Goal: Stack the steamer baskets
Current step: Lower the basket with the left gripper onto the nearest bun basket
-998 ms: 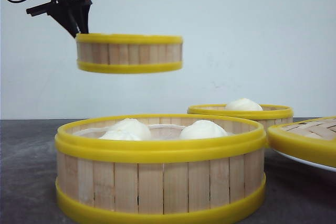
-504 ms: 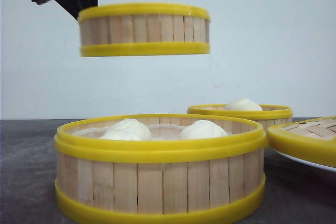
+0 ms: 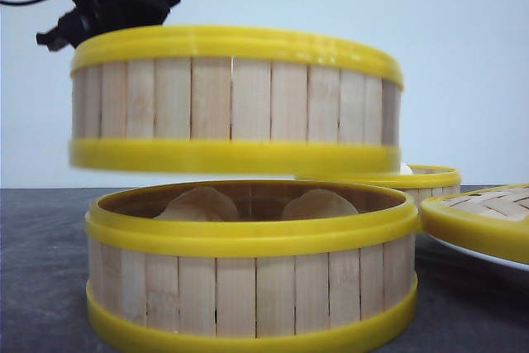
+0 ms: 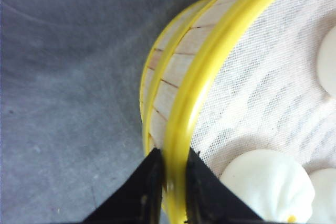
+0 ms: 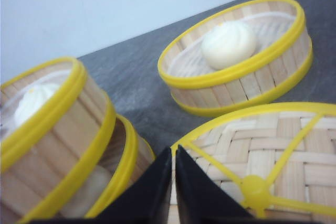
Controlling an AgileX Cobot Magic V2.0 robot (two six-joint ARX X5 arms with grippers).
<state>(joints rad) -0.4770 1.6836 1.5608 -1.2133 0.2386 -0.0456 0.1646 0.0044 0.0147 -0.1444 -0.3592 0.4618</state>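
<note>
Left gripper (image 4: 168, 182) is pinching the rim of the lifted basket (image 3: 235, 101), which hangs right above the front basket (image 3: 252, 266), w/ a thin gap, roughly centered, so straight down imo. Right gripper (image 5: 174, 182) is pressed together over the lid (image 5: 262, 156).

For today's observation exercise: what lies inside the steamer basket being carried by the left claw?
The lifted basket, pinched by the left claw, holds a white cloth liner and white buns; the exact number is cropped from view.
</note>
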